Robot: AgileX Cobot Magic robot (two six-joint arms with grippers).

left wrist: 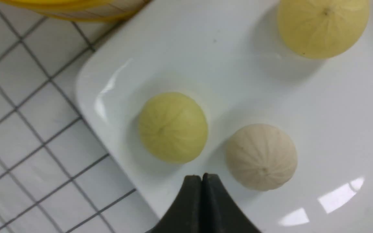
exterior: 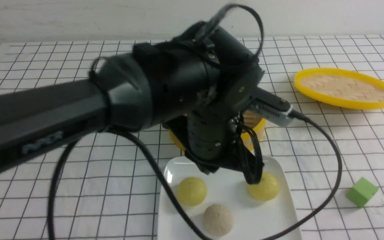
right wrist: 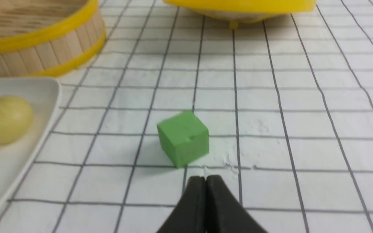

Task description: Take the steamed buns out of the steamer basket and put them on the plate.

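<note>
The front view looks forward over the bench (exterior: 345, 140) from between the arms, half blocked by the left arm (exterior: 78, 106). The left wrist view looks steeply down, very near, on the plate (left wrist: 238, 64). The right wrist view looks low along the bench near the green cube (right wrist: 183, 138). All three share the plate's edge and the steamer basket (right wrist: 37, 42).

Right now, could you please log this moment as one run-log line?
steamed buns: all three on plate | steamer basket: no buns visible | left hand: shut, empty, over plate | right hand: shut, empty
</note>
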